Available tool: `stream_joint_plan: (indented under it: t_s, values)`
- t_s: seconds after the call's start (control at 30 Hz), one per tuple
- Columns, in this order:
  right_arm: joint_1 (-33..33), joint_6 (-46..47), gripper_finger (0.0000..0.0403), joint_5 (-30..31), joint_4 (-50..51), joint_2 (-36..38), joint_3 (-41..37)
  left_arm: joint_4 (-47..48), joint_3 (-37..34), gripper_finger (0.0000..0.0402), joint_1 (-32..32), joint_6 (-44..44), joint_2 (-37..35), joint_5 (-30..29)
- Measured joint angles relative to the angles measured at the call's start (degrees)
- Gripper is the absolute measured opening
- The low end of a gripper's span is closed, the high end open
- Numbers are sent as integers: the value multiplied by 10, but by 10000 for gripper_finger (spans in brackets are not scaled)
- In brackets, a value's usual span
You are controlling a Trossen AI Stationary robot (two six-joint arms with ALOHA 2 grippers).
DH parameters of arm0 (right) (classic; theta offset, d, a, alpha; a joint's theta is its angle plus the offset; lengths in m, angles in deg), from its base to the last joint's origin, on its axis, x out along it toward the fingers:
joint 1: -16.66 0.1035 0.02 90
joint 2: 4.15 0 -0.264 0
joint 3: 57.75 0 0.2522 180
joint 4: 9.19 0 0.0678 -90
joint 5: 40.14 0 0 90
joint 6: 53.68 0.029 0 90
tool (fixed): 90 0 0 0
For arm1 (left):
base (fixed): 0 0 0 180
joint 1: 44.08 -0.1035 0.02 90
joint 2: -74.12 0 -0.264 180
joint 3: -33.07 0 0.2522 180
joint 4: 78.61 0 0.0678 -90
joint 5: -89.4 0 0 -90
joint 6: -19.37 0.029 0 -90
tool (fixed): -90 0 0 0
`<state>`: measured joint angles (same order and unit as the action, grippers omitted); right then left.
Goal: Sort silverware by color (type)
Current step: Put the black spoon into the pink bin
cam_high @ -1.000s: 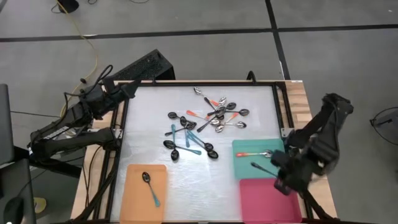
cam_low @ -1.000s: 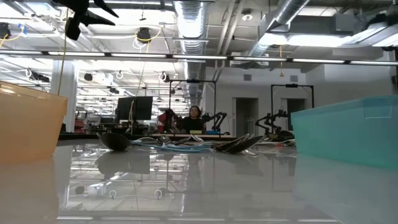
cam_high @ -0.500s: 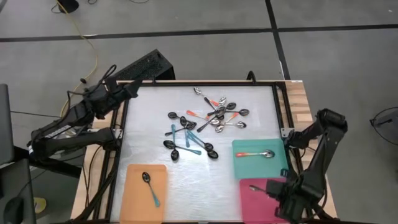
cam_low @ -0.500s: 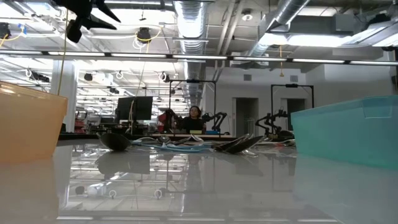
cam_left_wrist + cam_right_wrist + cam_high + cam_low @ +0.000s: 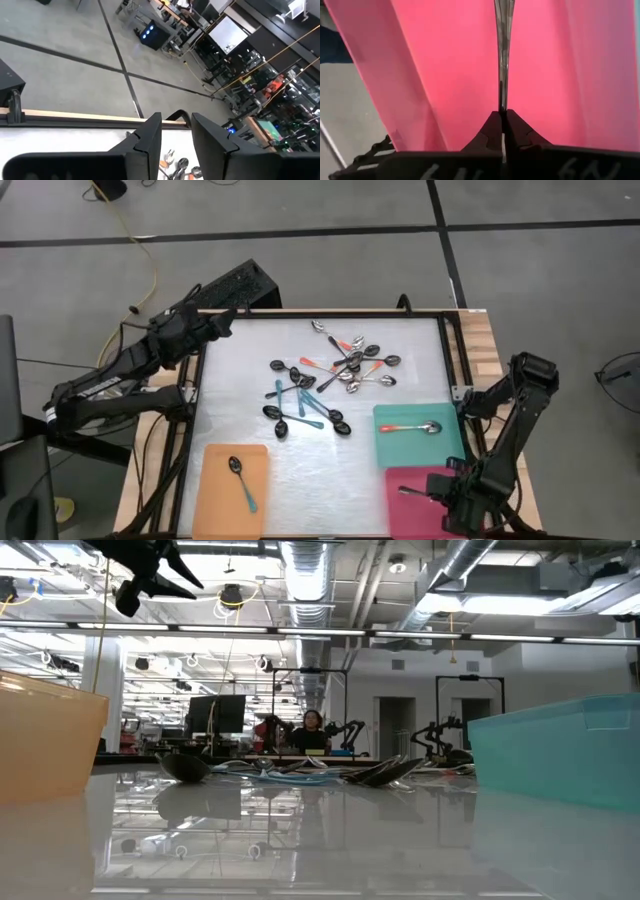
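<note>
1. Now that the slim plain-metal spoon with the dark handle (image 5: 415, 492) has travelled from above the flat teal tray (image 5: 385, 450) to the flat pink tray (image 5: 400, 515), it hangs low over the pink floor, pinched near its bowl end in the right gripper (image 5: 503, 131), whose jaws are clenched tight on it.
2. That shift suggests the metal type is being given the pink tray; letting go looks like the next step, and the spoon is not yet lying down.
3. Already sorted: one orange-red-handled spoon (image 5: 410, 427) lies in the teal tray, and one teal-handled spoon (image 5: 241, 480) lies in the flat orange tray (image 5: 215, 505).
4. The mixed heap of small dark-bowled spoons (image 5: 330, 380) waits mid-table, so most of the job remains.
5. The left gripper (image 5: 176, 135) waits at the table's far left corner; its jaws stand partly apart with nothing between them.
</note>
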<state>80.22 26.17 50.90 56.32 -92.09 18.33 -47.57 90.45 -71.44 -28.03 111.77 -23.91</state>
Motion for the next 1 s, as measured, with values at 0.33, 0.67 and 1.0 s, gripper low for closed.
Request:
stream_joint_plan:
  t_s: [0.33,0.67,1.0]
  values:
    - [20,-51,4,-24,-170,36,-128,-2,0,90,0,-4,14,-2]
    - [19,-55,4,-22,-268,39,-205,-5,0,90,0,-5,19,-28]
    - [19,-73,34,-19,-262,38,-210,-5,0,90,0,-5,19,-31]
